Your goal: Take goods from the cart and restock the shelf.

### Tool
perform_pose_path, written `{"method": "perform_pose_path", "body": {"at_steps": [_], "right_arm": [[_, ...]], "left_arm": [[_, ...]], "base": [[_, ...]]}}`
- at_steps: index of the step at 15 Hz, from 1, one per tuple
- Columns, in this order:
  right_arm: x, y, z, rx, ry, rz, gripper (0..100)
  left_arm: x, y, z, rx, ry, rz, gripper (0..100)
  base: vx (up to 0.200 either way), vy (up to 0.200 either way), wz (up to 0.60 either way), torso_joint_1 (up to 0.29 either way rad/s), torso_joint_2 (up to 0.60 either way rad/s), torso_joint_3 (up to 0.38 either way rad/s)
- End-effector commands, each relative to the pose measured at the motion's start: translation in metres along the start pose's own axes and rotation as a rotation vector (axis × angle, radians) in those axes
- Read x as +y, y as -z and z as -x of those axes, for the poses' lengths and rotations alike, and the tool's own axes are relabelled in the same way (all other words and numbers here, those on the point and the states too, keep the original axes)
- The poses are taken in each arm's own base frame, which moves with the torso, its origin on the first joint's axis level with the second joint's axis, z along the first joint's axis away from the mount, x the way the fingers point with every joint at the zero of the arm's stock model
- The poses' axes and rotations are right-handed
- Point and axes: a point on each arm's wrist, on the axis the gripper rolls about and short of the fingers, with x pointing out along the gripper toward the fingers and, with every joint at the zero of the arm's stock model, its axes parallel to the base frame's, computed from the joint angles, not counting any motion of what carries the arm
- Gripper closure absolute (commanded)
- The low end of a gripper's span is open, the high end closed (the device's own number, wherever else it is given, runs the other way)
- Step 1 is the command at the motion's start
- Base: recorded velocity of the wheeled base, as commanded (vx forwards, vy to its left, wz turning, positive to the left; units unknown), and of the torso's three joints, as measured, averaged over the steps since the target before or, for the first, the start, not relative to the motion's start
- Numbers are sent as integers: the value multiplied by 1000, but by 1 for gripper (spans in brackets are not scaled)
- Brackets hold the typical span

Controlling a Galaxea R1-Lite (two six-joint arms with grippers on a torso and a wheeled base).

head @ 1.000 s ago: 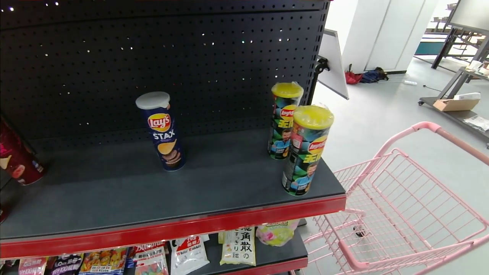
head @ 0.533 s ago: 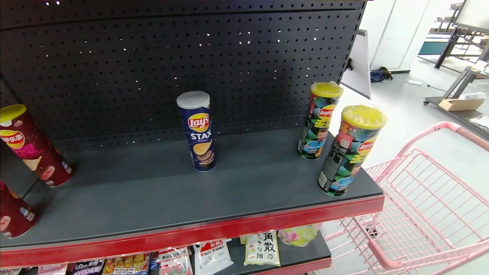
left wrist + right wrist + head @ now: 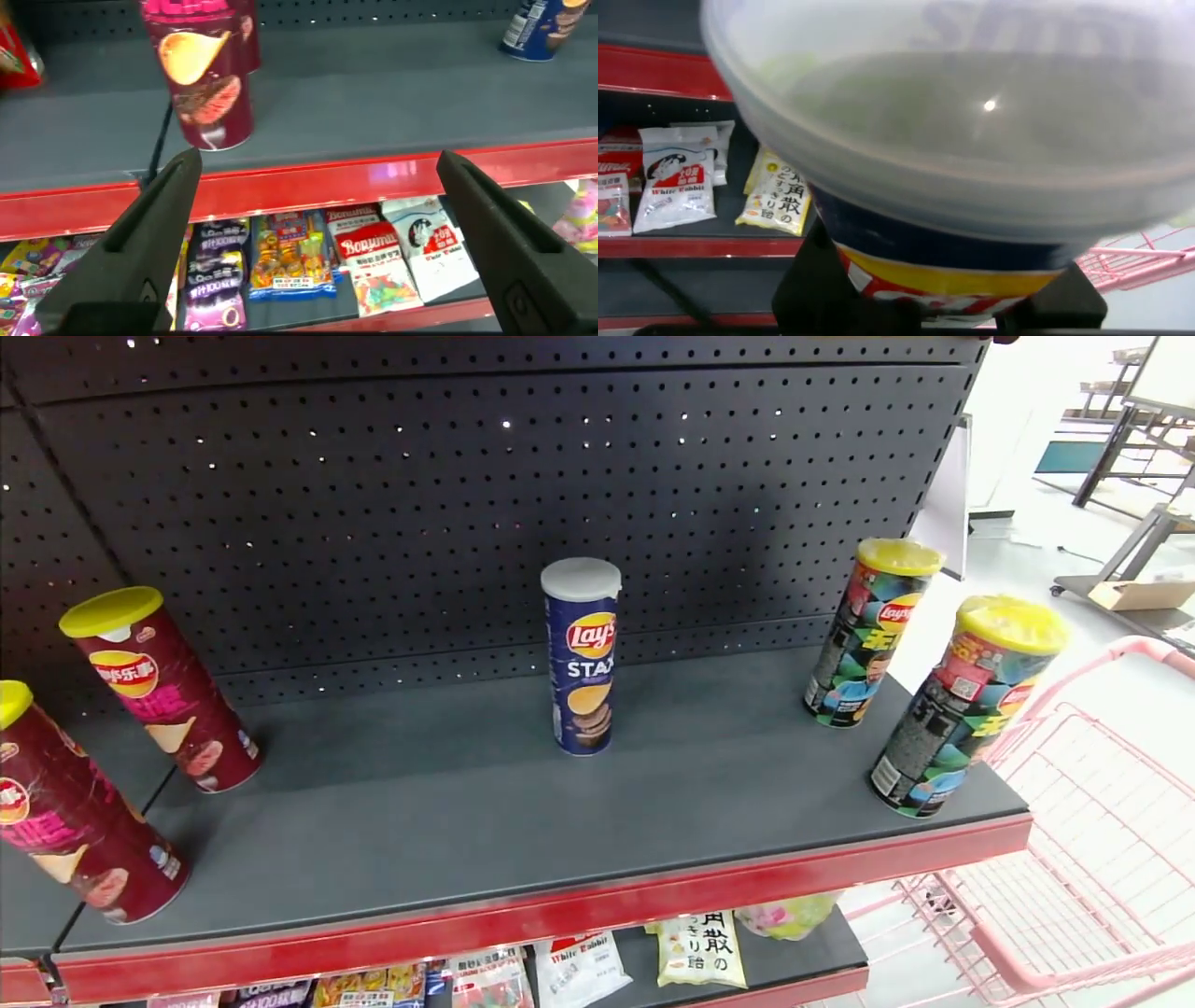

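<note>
Right gripper (image 3: 929, 285) is clamped round a chip can (image 3: 952, 140), lid end toward its wrist, while the left gripper (image 3: 318, 163) hangs spread wide, holding nothing. The shelf (image 3: 467, 821) deck looks up and ahead of that can, with room beside the upright blue can (image 3: 581, 658).

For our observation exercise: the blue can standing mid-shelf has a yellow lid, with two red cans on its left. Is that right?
No. The head view shows the blue can with a white lid, not yellow; two red cans do stand on its left.
</note>
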Motion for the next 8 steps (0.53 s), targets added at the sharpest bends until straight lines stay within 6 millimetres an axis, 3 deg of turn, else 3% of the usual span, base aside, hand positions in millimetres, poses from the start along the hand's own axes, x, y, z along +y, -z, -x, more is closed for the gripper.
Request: {"method": "perform_pose_path", "body": {"at_steps": [1, 3, 8], "right_arm": [[0, 0, 0, 4, -1, 7, 100], [0, 2, -1, 9, -3, 9, 100], [1, 4, -2, 16, -6, 10, 100]], "left_arm": [[0, 0, 0, 0, 0, 0, 0], [0, 0, 0, 0, 0, 0, 0], [0, 0, 0, 0, 0, 0, 0]], "base": [[0, 0, 600, 2, 2, 7], [0, 0, 600, 0, 0, 0], [0, 0, 0, 0, 0, 0]]}}
